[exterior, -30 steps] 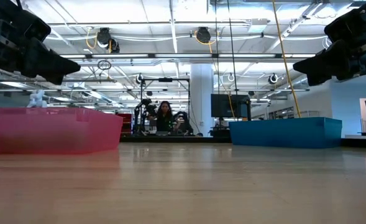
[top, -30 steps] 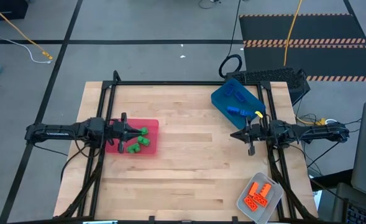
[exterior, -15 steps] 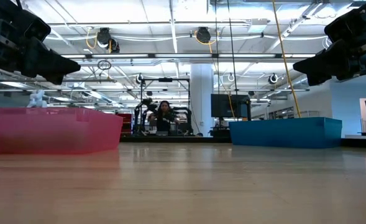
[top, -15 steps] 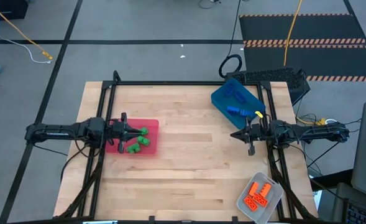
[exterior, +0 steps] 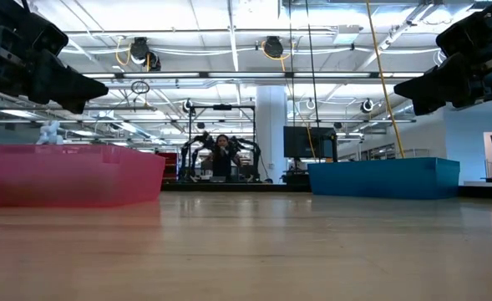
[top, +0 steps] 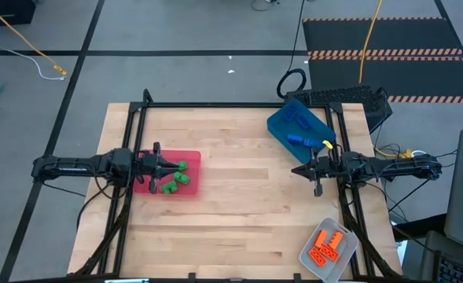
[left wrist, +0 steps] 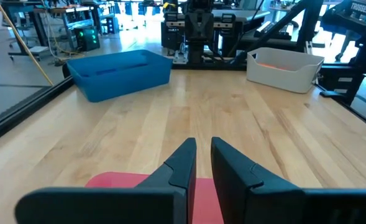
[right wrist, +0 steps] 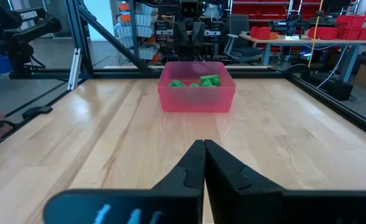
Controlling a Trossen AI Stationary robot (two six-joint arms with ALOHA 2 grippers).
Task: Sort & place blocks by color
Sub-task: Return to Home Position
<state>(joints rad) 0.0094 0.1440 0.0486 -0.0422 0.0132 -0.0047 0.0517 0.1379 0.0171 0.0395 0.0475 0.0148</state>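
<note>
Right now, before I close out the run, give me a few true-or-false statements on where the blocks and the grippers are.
1. The green blocks lie in the red tray. True.
2. The orange blocks lie in the blue tray. False: they lie in the clear-grey tray at the table's near right corner.
3. The right gripper holds a block. False: it is shut on nothing, above the wooden table.
4. The left gripper hovers over the red tray. True.
</note>
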